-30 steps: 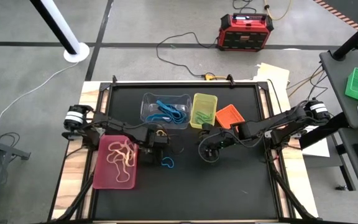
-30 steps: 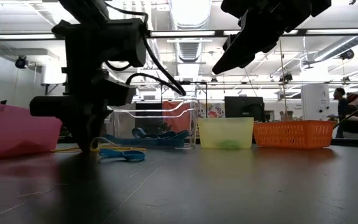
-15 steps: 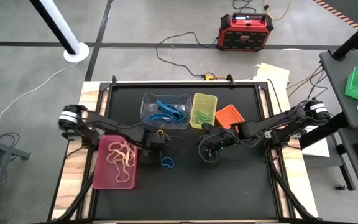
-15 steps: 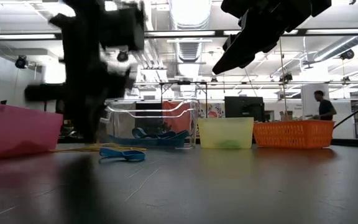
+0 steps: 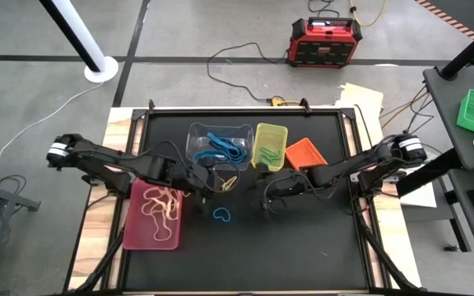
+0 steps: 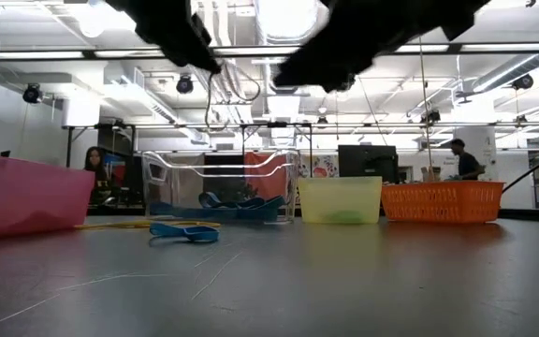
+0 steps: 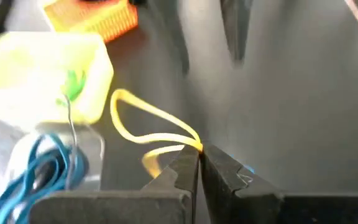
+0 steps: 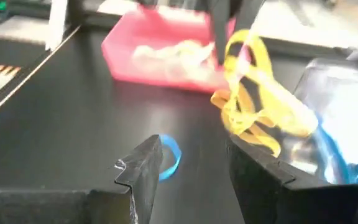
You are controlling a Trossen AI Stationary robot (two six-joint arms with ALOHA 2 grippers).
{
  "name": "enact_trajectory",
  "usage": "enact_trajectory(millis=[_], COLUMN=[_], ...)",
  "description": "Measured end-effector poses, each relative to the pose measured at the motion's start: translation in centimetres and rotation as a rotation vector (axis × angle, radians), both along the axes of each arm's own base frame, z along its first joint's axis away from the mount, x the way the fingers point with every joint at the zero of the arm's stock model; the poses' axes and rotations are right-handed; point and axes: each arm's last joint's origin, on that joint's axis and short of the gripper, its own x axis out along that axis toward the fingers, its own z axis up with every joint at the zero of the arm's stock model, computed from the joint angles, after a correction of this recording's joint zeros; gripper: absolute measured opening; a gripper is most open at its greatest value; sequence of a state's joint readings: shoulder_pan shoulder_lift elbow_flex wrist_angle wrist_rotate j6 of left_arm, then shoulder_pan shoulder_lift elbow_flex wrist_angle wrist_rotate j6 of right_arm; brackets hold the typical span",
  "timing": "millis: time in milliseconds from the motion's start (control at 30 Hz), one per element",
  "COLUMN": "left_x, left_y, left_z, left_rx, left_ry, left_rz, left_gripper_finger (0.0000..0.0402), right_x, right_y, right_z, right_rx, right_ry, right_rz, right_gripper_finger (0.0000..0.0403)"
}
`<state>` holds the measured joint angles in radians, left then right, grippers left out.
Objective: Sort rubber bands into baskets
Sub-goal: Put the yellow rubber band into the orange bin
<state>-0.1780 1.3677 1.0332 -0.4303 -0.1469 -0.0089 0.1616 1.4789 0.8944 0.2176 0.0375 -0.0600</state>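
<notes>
My left gripper (image 5: 211, 178) (image 7: 199, 153) is raised over the table's middle, in front of the clear tub (image 5: 219, 145), and is shut on yellow rubber bands (image 5: 230, 182) (image 8: 253, 99). My right gripper (image 5: 267, 201) (image 8: 188, 160) hovers open just to the right of them, holding nothing. One blue rubber band (image 5: 220, 215) (image 8: 170, 158) lies flat on the black table. Blue bands fill the clear tub. Green ones sit in the yellow-green bin (image 5: 270, 145), and pale ones lie in the pink tray (image 5: 152, 215). The orange bin (image 5: 305, 154) stands at the right. My left gripper pinches the yellow rubber bands at one end of their loops (image 7: 192, 144), between its two shut fingertips. The fingers (image 8: 219, 28) come from above, pointing down. The loops hang slack below them in a loose bunch (image 8: 258, 118). Whether their lower ends touch the table I cannot tell.
The four baskets stand in a row along the far half of the black table top (image 5: 303, 255), with the pink tray (image 6: 21, 197) nearer, at the left. A yellow strand (image 6: 148, 223) lies on the table by the blue band (image 6: 185, 231). People stand in the room beyond.
My left gripper has shut on the yellow rubber bands and gone up, out of the low view, lifting them off the table. The left arm has stretched out. The blue band has stayed where it lay.
</notes>
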Motion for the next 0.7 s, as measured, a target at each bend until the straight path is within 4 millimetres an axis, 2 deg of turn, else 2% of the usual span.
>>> enact_trajectory(millis=[233, 500, 600, 700], left_x=[0.9, 1.9, 1.9, 2.1], left_y=[-0.2, -0.4, -0.5, -0.5], left_z=[-0.2, -0.3, -0.2, -0.1], left_rx=[0.01, 0.019, 0.018, 0.017], left_ry=[-0.043, -0.107, -0.114, -0.135], left_rz=[-0.014, -0.032, -0.034, -0.037], left_gripper_finger=[0.0, 0.0, 0.0, 0.0], right_x=[2.1, 4.3, 4.6, 4.6], right_y=[0.0, 0.0, -0.1, -0.1], right_z=[0.4, -0.2, -0.3, -0.4], right_rx=[-0.104, -0.159, -0.167, -0.185], right_ry=[-0.114, -0.069, -0.038, -0.026], right_rz=[-0.058, -0.07, -0.073, -0.081], right_gripper_finger=[0.0173, 0.0171, 0.0147, 0.0088])
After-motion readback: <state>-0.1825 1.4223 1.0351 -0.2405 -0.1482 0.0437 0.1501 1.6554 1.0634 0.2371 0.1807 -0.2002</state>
